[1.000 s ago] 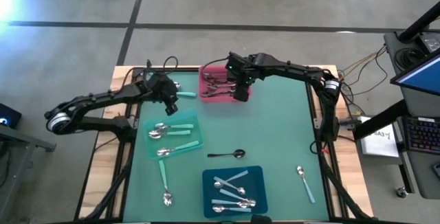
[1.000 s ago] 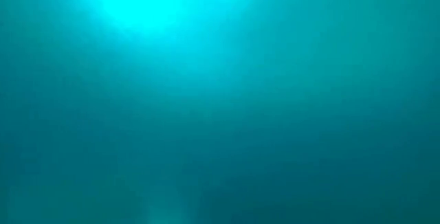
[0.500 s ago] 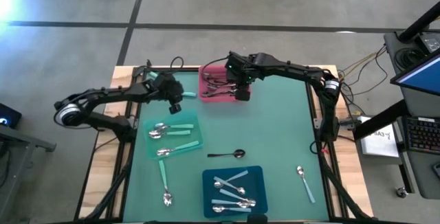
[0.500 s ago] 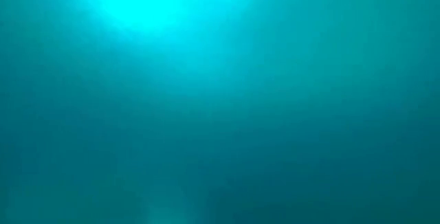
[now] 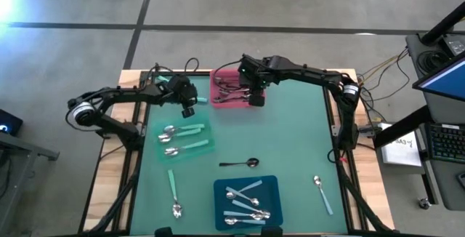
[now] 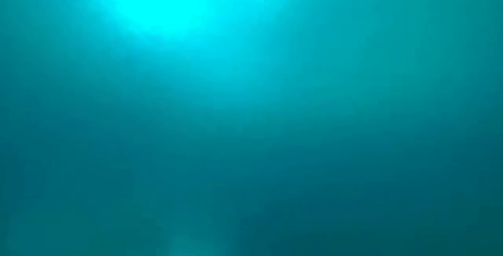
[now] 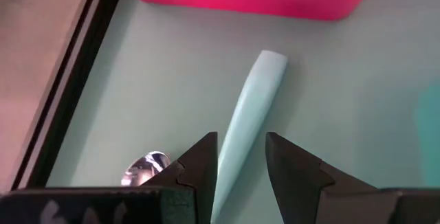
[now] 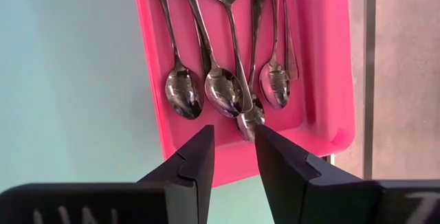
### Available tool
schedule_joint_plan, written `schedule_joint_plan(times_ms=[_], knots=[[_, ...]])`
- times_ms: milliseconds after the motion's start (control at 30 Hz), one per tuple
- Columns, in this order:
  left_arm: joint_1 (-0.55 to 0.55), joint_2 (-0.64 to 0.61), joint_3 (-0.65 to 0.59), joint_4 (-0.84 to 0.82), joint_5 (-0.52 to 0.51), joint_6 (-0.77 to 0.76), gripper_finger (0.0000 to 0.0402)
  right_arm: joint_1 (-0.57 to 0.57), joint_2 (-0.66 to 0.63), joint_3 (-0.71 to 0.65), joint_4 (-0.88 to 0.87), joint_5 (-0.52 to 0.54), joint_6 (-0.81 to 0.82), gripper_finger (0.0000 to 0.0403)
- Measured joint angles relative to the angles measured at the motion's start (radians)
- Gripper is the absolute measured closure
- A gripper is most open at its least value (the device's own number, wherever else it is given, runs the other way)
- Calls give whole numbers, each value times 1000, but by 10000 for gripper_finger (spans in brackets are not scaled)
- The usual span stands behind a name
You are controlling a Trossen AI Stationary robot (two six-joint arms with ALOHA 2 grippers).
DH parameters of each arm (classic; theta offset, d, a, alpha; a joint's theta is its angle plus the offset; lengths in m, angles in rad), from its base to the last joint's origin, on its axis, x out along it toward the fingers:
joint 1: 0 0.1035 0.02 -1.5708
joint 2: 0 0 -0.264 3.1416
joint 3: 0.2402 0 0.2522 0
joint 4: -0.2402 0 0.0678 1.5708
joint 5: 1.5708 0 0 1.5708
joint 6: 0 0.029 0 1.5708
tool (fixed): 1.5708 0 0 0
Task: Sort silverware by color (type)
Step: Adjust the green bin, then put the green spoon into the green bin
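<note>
Pink tray (image 5: 218, 83) is sitting at the table's far edge, holding the plain metal spoons (image 8: 223, 86), which are lying side by side with bowls toward one end. Right gripper (image 5: 255, 99) is hanging over the near edge of that tray, fingers (image 8: 189, 176) parted narrowly with nothing between them; one spoon bowl is showing just past the tips. Left gripper (image 5: 187, 110) is hovering just left of the pink tray, above a mint-handled spoon (image 7: 249, 107) lying on the teal mat (image 5: 290, 142); its fingers (image 7: 199, 169) are straddling the handle on both sides, still slightly apart, not closed on it. Green tray (image 5: 207, 148) is lying near the left arm with three mint-handled spoons (image 5: 182, 131) in it. Blue tray (image 5: 270, 187) is sitting at the near edge with several pale blue spoons (image 5: 245, 201). Loose on the mat: a dark spoon (image 5: 241, 163) between trays, a mint one (image 5: 174, 193) at near left, a pale blue one (image 5: 322, 192) at near right. Low view is showing only a teal blur.
</note>
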Motion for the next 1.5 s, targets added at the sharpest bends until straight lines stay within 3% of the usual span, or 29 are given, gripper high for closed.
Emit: schedule_joint_plan(times_ms=[267,433,500,667,1167,1367,1500], knots=[[2,117,185,-254,-5,38,296,0,0,0,1,0,-22,310],[2,159,249,-415,42,31,324,0,0,-1,0,0,-25,316],[1,158,246,-426,91,2,341,0,0,-1,1,0,-26,316],[-21,127,231,-423,104,-71,369,0,0,-1,2,-1,-24,313],[-282,21,225,-516,149,-195,372,0,0,-1,3,-1,2,313],[-307,6,223,-492,2,-155,372,0,0,-2,13,-1,5,307],[-269,7,234,-456,-6,-96,372,0,0,-1,20,-1,15,304]])
